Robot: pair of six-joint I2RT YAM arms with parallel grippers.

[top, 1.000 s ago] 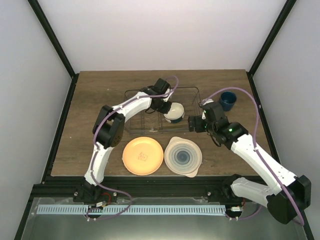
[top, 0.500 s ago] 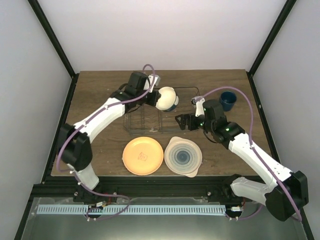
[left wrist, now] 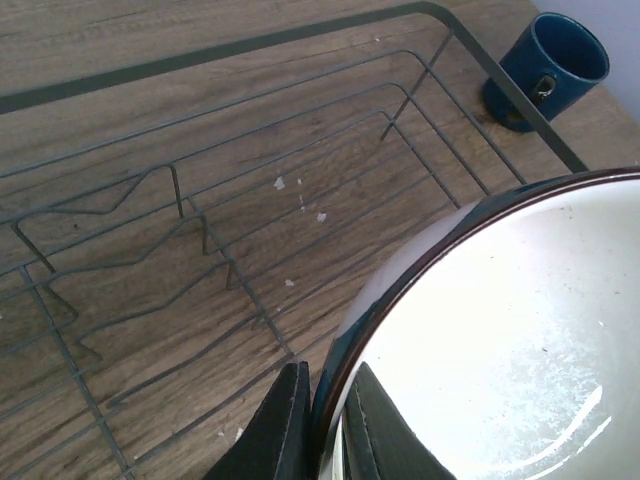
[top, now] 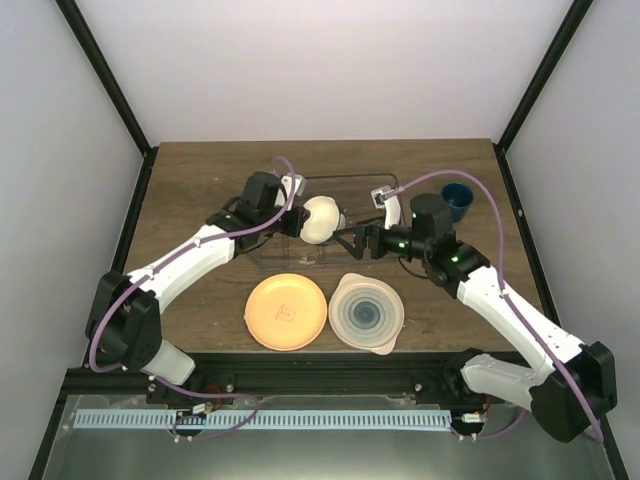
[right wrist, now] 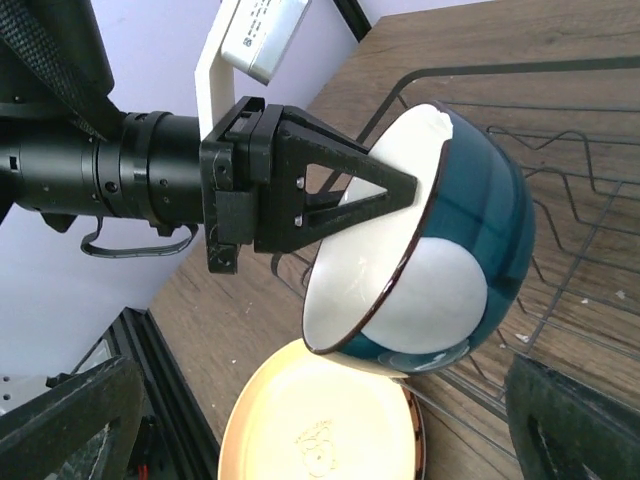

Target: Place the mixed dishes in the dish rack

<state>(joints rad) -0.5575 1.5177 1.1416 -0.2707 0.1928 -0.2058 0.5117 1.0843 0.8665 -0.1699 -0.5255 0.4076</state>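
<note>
A brown wood-grain table (top: 200, 190) forms the floor of a booth with plain white walls (top: 320, 60), and black frame struts (top: 103, 80) run diagonally up from its far corners on either side. A few small white specks (left wrist: 279, 183) lie scattered on the wood in the left wrist view. Along the near edge a black rail (top: 330, 375) borders the tabletop, and below it a white slotted strip (top: 300, 419) lies across a grey metal shelf (top: 350, 455).

Left tool (left wrist: 322, 405) pinched, right tool (top: 353, 243) wide.
</note>
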